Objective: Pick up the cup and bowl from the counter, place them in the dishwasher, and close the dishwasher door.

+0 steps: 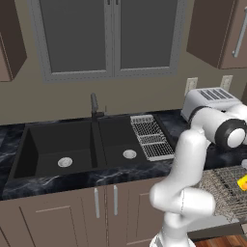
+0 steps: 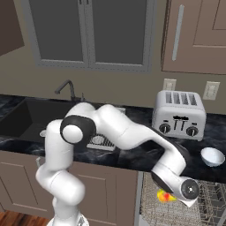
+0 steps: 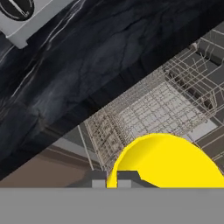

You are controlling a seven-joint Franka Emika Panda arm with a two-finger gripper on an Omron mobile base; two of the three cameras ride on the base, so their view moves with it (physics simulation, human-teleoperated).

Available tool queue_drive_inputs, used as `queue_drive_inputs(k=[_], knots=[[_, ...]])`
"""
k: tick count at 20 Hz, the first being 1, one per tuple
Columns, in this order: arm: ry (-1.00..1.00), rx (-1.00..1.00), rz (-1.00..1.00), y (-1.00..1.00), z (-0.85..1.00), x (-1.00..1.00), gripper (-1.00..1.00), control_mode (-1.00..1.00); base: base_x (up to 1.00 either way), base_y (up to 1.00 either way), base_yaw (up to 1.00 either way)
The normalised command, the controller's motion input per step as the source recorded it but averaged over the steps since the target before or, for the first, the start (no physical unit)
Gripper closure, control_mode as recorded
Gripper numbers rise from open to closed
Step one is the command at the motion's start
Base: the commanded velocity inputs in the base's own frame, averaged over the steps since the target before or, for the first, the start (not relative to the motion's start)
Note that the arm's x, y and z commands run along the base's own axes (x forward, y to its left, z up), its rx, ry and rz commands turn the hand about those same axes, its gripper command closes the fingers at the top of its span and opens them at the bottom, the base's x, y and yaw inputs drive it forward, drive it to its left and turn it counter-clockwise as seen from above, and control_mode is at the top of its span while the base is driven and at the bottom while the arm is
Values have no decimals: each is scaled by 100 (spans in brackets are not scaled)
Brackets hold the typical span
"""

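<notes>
Claw (image 3: 111, 179) clamped on yellow cup (image 3: 168, 162) over the dishwasher (image 2: 176, 207) rack; lower it upright into a cell before letting go; bowl (image 2: 212, 156) sits on tabletop (image 2: 132, 154), toaster's (image 2: 179, 114) 4 o'clock.

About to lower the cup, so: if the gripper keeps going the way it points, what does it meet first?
Probably the dishwasher's wire rack, past the yellow cup held in the gripper's shut jaws; depth is unclear.
</notes>
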Motion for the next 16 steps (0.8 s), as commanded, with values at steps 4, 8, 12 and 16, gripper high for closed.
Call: queue_drive_inputs(k=[4,8,12,16], knots=[[-1,0,0,-14,-30,0,100,-100,0,0,0],[-4,0,-3,-17,-25,0,100,-100,0,0,0],[-6,-1,-7,-16,-27,0,100,-100,0,0,0],[-6,-3,-7,-17,-30,0,100,-100,0,0,0]])
